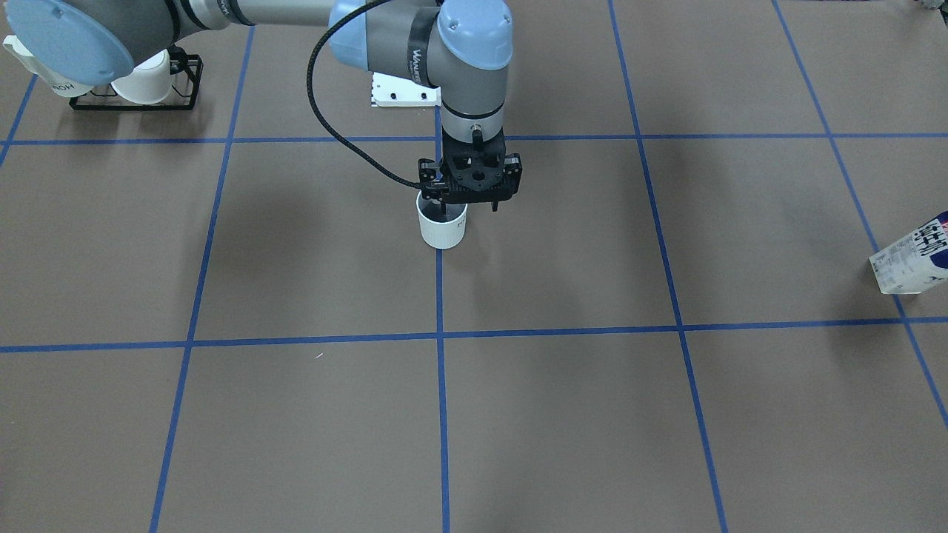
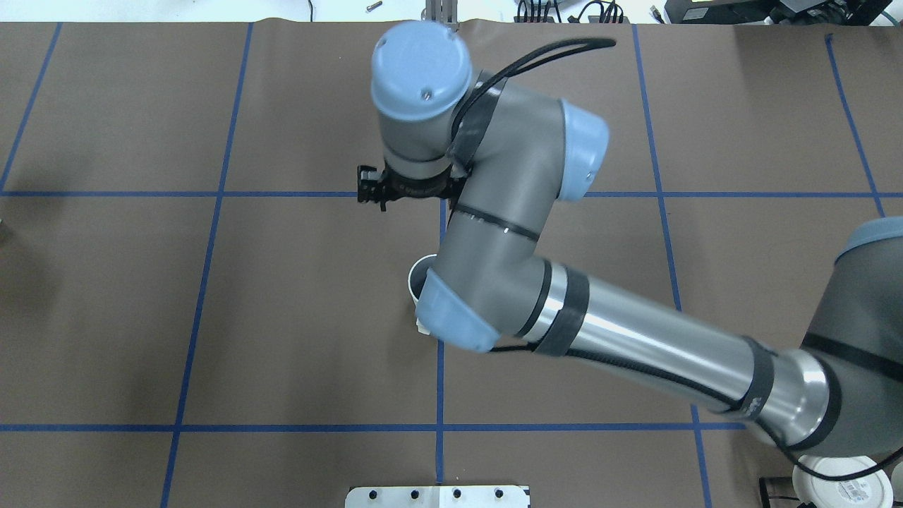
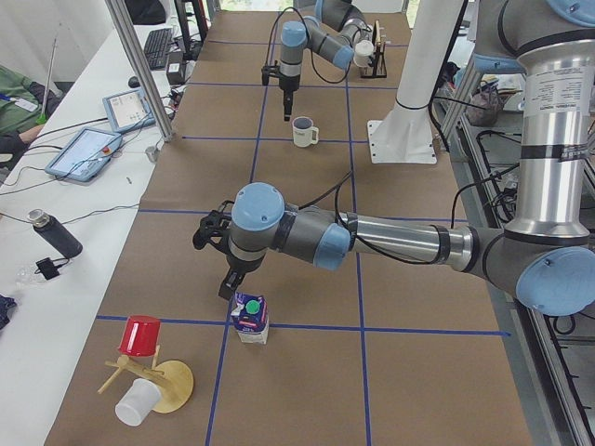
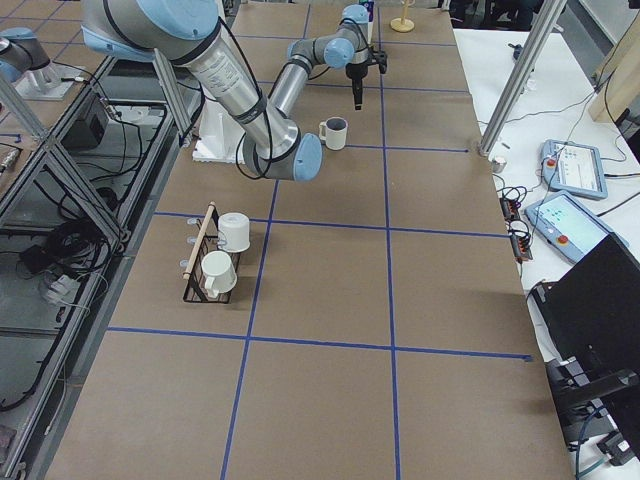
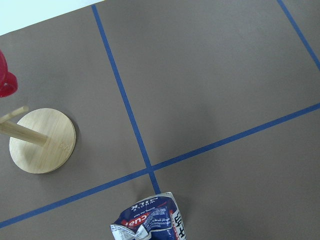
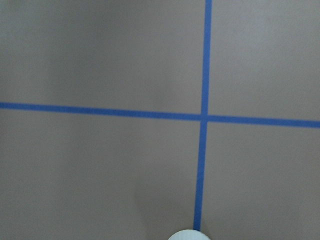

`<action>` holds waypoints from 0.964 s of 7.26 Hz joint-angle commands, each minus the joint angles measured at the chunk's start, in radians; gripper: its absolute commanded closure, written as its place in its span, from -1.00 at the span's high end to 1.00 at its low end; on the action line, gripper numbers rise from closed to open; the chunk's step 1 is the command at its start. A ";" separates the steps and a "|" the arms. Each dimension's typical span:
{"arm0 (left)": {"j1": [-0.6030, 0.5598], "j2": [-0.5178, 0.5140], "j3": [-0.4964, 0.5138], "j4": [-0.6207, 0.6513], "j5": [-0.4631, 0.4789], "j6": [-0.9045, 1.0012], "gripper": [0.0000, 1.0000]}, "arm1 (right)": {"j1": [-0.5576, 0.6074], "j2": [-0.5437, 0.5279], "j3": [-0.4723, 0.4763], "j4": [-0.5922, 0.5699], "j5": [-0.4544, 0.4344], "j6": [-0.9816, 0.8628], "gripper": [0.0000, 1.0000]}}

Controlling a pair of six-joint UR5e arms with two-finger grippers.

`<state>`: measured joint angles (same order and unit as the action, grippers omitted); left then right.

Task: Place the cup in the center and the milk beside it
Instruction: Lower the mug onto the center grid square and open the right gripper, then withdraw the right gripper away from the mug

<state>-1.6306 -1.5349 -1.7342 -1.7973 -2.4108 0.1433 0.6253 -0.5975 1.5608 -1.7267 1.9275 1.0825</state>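
The cup (image 1: 442,226), a white mug with a dark inside, stands upright on the blue centre line; it also shows in the exterior left view (image 3: 303,131) and the exterior right view (image 4: 335,132). My right gripper (image 1: 468,207) hangs raised above and just beyond it, fingers apart and empty; the side views show it clear of the cup. The cup's rim (image 6: 187,235) shows at the bottom of the right wrist view. The milk (image 3: 249,316), a blue-and-white carton with a green cap, stands near the table's left end, and also shows in the front view (image 1: 912,257). My left gripper (image 3: 226,286) hovers beside it, apart; I cannot tell its opening.
A black rack (image 1: 185,81) holding white mugs (image 4: 232,232) stands at the robot's right. A wooden cup tree (image 3: 163,383) with a red cup (image 3: 141,336) and a white cup (image 3: 137,401) stands near the milk. A white mounting plate (image 1: 404,92) lies behind the cup.
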 commanded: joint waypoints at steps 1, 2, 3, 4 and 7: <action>0.000 -0.002 -0.008 -0.022 -0.001 -0.005 0.97 | 0.239 -0.084 0.015 0.001 0.187 -0.263 1.00; 0.000 -0.002 -0.005 -0.025 -0.001 -0.008 0.98 | 0.337 -0.156 0.016 0.001 0.211 -0.437 1.00; 0.000 0.004 -0.007 -0.028 -0.001 -0.005 0.99 | 0.446 -0.257 0.015 0.002 0.217 -0.633 0.99; 0.000 0.024 -0.007 -0.049 0.005 -0.001 0.99 | 0.541 -0.360 0.015 0.004 0.252 -0.827 1.00; -0.002 0.045 0.002 -0.048 0.007 -0.008 0.99 | 0.810 -0.707 0.027 0.007 0.345 -1.224 1.00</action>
<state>-1.6310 -1.5059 -1.7332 -1.8460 -2.4029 0.1357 1.3384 -1.1597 1.5786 -1.7220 2.2654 0.0234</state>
